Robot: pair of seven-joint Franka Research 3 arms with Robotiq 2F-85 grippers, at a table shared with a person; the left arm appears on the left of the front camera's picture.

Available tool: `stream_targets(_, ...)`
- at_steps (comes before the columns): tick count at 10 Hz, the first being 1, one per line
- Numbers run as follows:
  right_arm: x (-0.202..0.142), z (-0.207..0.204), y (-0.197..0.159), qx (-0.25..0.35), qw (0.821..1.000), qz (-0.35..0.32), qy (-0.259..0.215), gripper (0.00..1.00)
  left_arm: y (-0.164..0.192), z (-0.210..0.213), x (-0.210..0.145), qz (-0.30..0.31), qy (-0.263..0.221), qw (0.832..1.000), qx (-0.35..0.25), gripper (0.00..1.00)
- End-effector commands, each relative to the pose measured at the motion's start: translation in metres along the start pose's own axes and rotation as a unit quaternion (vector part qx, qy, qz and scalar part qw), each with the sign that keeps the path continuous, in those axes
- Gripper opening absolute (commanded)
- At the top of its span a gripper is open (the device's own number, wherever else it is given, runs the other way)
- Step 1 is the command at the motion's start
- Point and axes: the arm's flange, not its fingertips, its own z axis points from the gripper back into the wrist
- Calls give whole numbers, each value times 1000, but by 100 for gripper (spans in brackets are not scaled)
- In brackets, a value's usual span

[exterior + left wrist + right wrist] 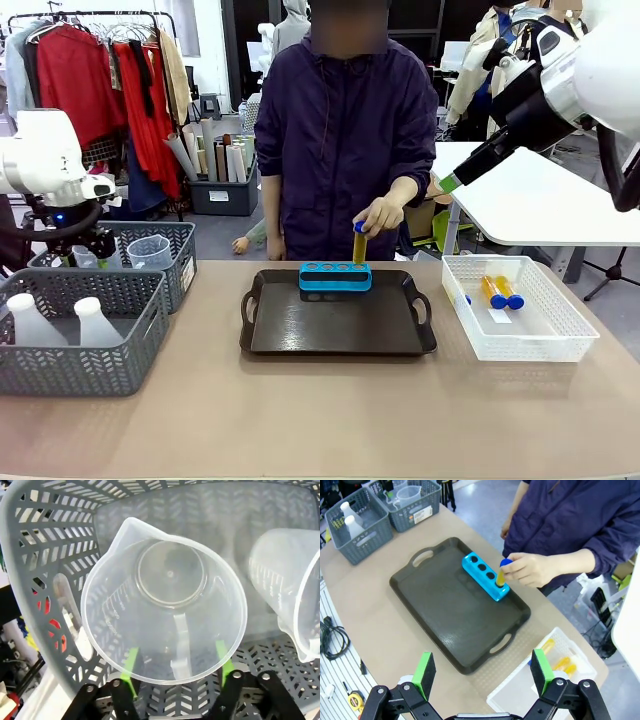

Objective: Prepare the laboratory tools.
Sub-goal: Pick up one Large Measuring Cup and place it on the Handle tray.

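Observation:
In the left wrist view I look down into a clear measuring beaker (pixel 165 605) standing in a grey lattice basket (pixel 40 540). My left gripper (pixel 177 665) is open, with a green pad on either side of the beaker's handle (pixel 181 645) and neither pad touching it. A second beaker (pixel 290 590) stands to the right. Two whitish flasks (pixel 60 320) sit in the near grey basket (pixel 80 372). The person's hand (pixel 380 215) holds an amber tube (pixel 359 243) with a blue cap at the blue rack (pixel 335 276) on the black tray (pixel 338 335). My right gripper (pixel 482 672) hangs open, high above the table.
A white lattice basket (pixel 520 345) at the right holds three more amber tubes (pixel 502 291). The far grey basket (pixel 180 262) stands behind the near one at the left. The person stands at the far side of the table, behind the tray. A white table (pixel 540 205) stands behind at the right.

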Motion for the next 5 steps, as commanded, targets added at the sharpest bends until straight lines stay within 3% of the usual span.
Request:
stream_targets(1,0,0,0,4,1000,1,-2,100,0,2,-5,7,-1,1000,15,23)
stream_targets(2,0,0,0,4,1000,1,-2,100,1,3,-6,7,-2,1000,15,4)
stream_targets(5,0,0,0,4,1000,1,-2,100,-1,13,-10,-1,-8,1000,12,0)
